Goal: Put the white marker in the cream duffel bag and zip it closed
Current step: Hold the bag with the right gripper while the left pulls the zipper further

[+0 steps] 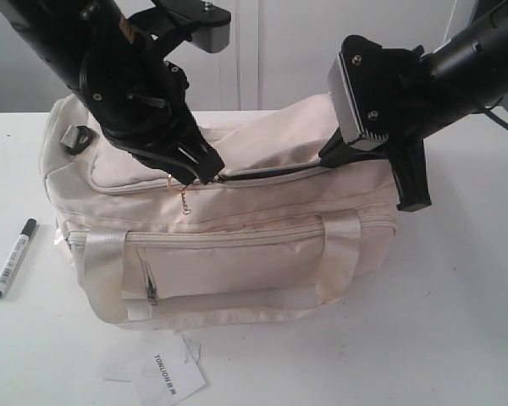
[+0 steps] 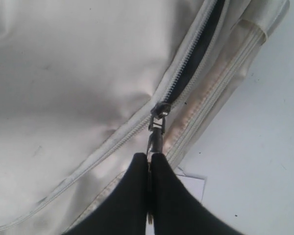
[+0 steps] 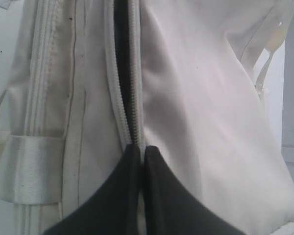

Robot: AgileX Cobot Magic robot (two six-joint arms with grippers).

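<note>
Left arm: glossy black housing, round joint covers, small screws.
Left wrist bracket: silver-grey, screw head on top.
Right arm: black tube, black cable trailing.
Right wrist plate: grey, ribbed lower edge, two screw heads.
Jaws: matt black, tapering wedges.

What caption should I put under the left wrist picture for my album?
The left jaws pinch the zipper pull on the cream bag, with the top zipper partly open.
</note>
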